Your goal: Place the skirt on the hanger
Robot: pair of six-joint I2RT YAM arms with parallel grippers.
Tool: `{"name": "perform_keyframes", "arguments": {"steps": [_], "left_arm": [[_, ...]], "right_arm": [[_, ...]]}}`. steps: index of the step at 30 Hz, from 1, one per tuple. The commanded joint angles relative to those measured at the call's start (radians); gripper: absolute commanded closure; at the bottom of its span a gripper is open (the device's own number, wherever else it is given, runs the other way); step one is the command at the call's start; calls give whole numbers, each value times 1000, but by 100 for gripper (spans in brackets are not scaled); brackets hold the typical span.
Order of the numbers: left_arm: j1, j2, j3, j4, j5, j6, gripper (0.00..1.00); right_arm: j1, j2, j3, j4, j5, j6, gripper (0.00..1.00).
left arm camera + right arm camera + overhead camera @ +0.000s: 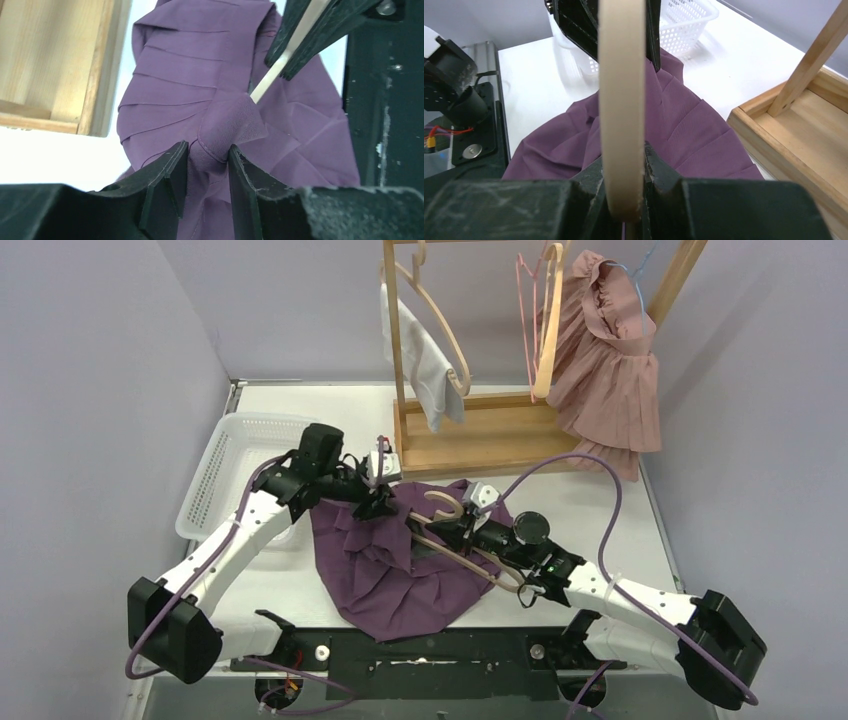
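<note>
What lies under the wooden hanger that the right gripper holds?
The purple skirt lies under the hanger, spread on the white table. The table beneath the skirt is covered, so nothing there can be seen.

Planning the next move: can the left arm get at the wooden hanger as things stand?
Probably yes: the left arm ends right beside the hanger, nothing between, though its jaws are part open around the skirt.

The purple skirt (pixel 400 585) lies crumpled just in front of the wooden rack (pixel 480 435); left gripper (pixel 380 502) and right gripper (pixel 462 530), with wooden hanger (pixel 445 508), meet over it
</note>
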Motion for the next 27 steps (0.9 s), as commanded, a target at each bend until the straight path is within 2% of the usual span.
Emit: {"name": "perform_keyframes", "arguments": {"steps": [1, 4, 14, 16, 19, 20, 22, 24, 26, 27], "left_arm": [[-44, -27, 90, -90, 146, 46, 65], [-59, -38, 82, -136, 187, 54, 61], [-78, 1, 122, -251, 209, 112, 62], [-89, 18, 135, -289, 204, 152, 70], [-95, 25, 150, -316, 212, 187, 95], [-95, 18, 152, -308, 219, 187, 100], [-95, -8, 140, -238, 220, 160, 100], [-93, -50, 109, -155, 184, 127, 100], [-91, -91, 77, -75, 145, 68, 100], [-89, -111, 55, -26, 119, 41, 100]], "right_arm": [[13, -60, 91, 43, -97, -8, 100], [10, -77, 108, 21, -122, -4, 100], [5, -94, 181, -83, -245, -7, 100], [5, -94, 197, -106, -269, -10, 100], [4, -95, 213, -134, -286, -11, 98], [4, -97, 217, -146, -269, -6, 95], [3, -105, 229, -187, -216, 18, 85], [2, -115, 254, -271, -153, 23, 70], [0, -143, 267, -332, -98, 16, 48], [-1, -163, 270, -356, -61, 16, 42]]}}
